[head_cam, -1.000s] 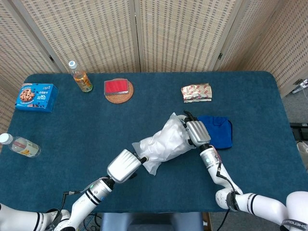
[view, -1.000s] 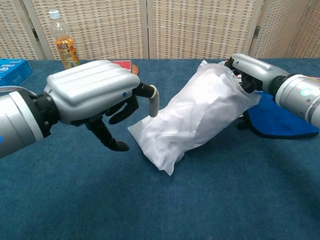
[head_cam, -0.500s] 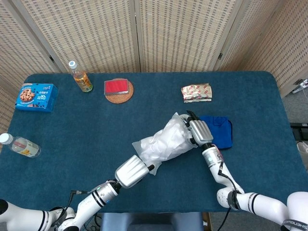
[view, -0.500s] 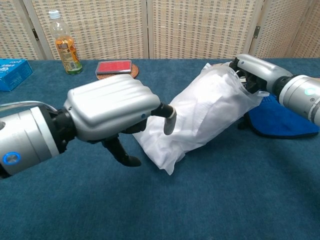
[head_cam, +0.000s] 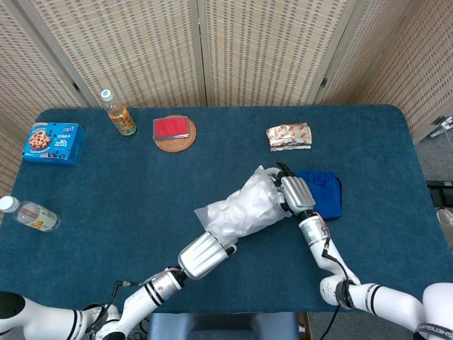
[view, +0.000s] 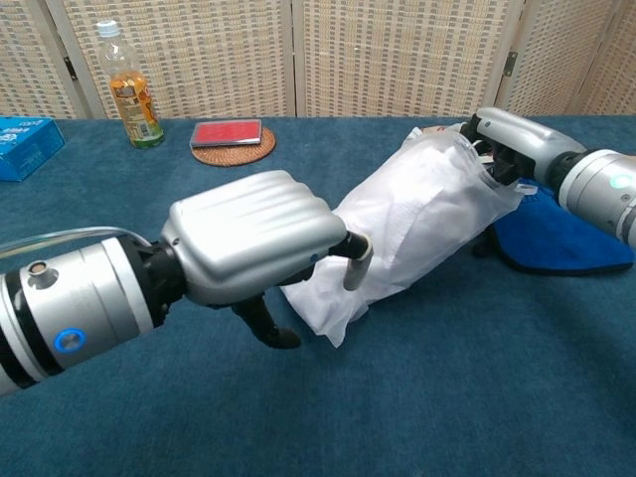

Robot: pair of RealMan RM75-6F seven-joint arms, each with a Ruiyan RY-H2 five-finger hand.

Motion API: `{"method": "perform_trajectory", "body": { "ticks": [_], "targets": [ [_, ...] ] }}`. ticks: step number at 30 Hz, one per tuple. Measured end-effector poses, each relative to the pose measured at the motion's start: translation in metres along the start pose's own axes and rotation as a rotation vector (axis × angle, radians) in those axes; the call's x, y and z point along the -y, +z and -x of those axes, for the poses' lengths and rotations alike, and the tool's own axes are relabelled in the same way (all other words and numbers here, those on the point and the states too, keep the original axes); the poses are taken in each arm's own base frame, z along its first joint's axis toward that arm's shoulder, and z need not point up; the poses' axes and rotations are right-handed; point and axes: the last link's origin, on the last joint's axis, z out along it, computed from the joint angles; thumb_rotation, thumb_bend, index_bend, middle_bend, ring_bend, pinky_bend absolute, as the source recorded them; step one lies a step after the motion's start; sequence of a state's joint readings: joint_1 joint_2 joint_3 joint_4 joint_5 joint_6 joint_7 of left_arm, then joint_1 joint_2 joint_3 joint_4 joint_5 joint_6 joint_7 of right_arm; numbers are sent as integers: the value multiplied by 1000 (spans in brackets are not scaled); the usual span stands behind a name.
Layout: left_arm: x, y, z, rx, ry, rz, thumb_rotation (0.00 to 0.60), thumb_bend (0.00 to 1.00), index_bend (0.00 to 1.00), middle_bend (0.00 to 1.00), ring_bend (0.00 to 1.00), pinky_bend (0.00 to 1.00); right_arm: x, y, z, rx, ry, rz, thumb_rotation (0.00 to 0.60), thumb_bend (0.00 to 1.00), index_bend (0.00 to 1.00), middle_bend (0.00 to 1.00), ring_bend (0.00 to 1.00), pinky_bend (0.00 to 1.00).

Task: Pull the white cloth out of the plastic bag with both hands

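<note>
A clear plastic bag [head_cam: 241, 211] [view: 417, 224] lies slanted on the blue table, stuffed with the white cloth [view: 397, 234]. Its mouth points to the far right. My right hand [head_cam: 296, 195] [view: 509, 142] is at that mouth, its fingers curled inside around the top of the cloth. My left hand [head_cam: 203, 255] [view: 260, 248] is at the bag's closed near end. Its fingers are apart, one lying over the bag's corner and the thumb low beside it, with nothing gripped.
A folded blue cloth [head_cam: 323, 193] [view: 556, 238] lies just right of the bag, under my right hand. Along the far side stand a drink bottle [head_cam: 118, 113], a red case on a coaster [head_cam: 173, 132], a snack packet [head_cam: 289, 136] and a blue cookie box [head_cam: 54, 142]. Another bottle [head_cam: 28, 213] lies at the left edge.
My left hand has moved right and down to the bag's closed end, its fingers now reaching over the corner. The right hand has stayed at the mouth, shifting slightly right.
</note>
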State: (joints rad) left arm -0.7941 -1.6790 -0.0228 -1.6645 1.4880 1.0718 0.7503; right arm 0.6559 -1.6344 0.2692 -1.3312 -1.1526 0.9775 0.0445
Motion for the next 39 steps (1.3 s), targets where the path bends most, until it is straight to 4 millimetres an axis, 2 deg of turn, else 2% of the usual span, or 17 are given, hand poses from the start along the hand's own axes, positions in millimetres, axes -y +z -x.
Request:
{"method": "perform_trajectory", "body": {
  "ticks": [11,18,25,39],
  "targets": [
    [-6,5,12,-3,36,30,600,0,451,1000,1000,1000,-2,1,2,4,10,6,600,543,841,231,31,214],
    [-7,15,22,9,53,5,600,0,391,1000,1000,1000,-6,1,4,8,16,14,600,544,841,231,32,214],
    [-9,22,26,23,71,-17,600,0,376,1000,1000,1000,-6,0,5,9,17,14,600,544,841,231,31,214],
    [-15,28,33,36,121,-14,600,0,399,1000,1000,1000,-10,-2,7,16,25,23,600,543,841,231,31,214]
  ]
}}
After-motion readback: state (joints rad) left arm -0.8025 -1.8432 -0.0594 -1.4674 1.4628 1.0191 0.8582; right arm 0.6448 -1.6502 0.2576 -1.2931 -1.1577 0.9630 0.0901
